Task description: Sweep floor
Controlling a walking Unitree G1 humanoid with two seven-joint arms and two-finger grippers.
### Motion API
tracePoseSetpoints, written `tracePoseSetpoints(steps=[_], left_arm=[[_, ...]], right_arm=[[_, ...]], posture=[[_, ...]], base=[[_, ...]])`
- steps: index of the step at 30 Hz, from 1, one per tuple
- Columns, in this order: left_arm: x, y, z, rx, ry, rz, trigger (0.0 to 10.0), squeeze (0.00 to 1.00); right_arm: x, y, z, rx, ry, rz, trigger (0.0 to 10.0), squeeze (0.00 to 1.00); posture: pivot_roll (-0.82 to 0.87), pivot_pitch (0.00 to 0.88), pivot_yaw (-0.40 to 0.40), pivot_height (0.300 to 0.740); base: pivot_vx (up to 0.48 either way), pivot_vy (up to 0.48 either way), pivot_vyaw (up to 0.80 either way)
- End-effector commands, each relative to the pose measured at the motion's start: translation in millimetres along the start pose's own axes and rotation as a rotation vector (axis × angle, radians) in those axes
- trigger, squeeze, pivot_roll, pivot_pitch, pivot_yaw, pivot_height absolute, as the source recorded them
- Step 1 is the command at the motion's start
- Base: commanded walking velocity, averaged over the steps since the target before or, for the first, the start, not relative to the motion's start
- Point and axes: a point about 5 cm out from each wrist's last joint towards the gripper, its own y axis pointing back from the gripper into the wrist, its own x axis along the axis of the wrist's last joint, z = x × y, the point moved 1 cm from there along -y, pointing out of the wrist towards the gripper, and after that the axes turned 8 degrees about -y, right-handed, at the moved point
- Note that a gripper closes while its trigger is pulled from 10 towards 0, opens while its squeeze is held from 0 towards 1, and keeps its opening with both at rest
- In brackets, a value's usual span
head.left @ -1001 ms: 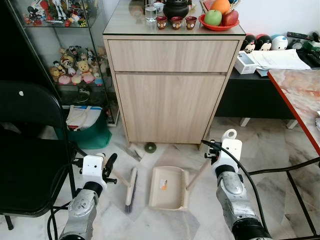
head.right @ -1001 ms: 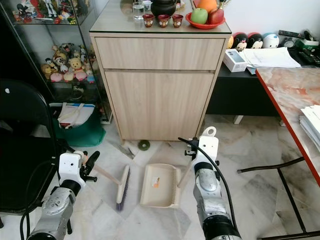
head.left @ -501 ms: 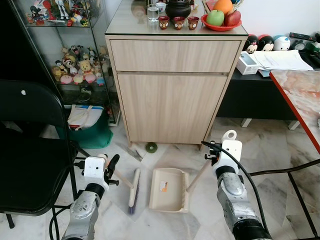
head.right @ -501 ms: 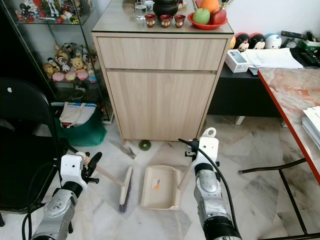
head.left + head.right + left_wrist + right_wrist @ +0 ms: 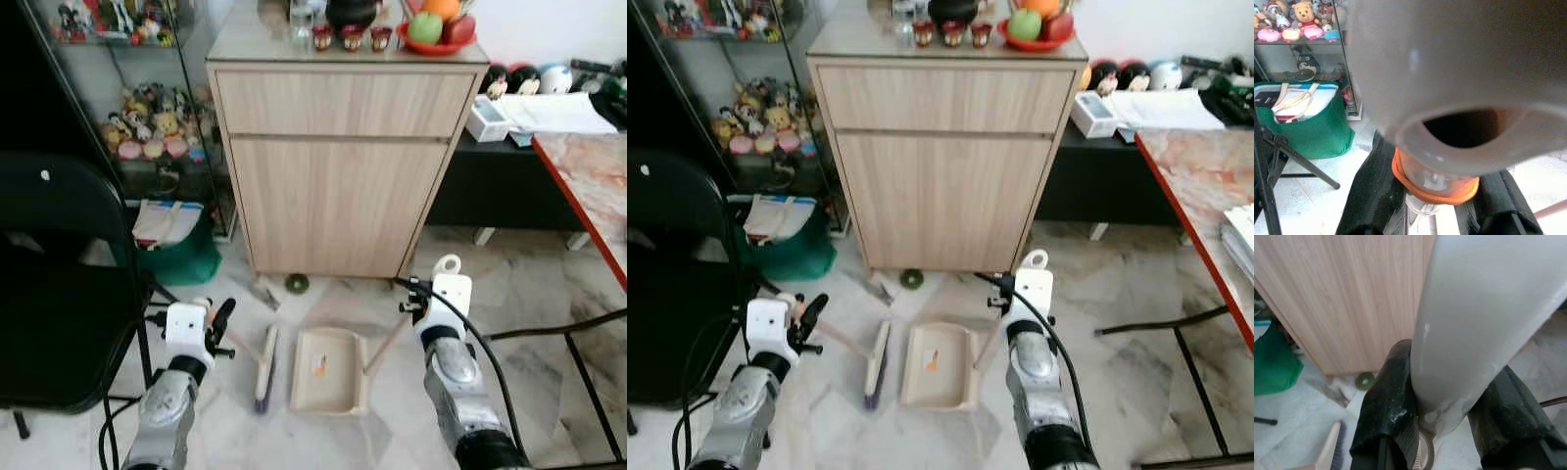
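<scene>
**Brush and dustpan side by side on the floor**

The left claw pinches the handle of the brush, whose bristled head rests on the pale marble floor at about 7 o'clock from the wooden cabinet. In the left wrist view, the black fingers press on either side of the handle's grey, orange-ringed end. The right claw pinches the handle of the beige dustpan, which lies flat just beside the brush head, at its 3 o'clock. A small dark green ring sits on the floor at the cabinet's foot, at 12 o'clock from the dustpan. A black chair stands at 9 o'clock, near a green bag.
</scene>
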Motion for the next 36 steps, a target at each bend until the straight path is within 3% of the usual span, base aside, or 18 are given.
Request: tracePoseSetpoints(steps=[1, 36], left_arm=[[-0.7, 1.0, -0.9, 0.005, 0.016, -0.002, 10.0, 0.00], [1.2, -1.5, -4.5, 0.014, 0.018, 0.001, 10.0, 0.00]], right_arm=[[8.4, -2.0, -0.6, 0.002, -0.003, 0.029, 10.0, 0.00], [8.3, -2.6, -5.6, 0.020, -0.006, 0.028, 10.0, 0.00]], posture=[[-0.01, 0.109, -0.007, 0.740], [-0.01, 0.117, -0.007, 0.740]], base=[[-0.296, 0.000, 0.00], [-0.290, 0.000, 0.00]])
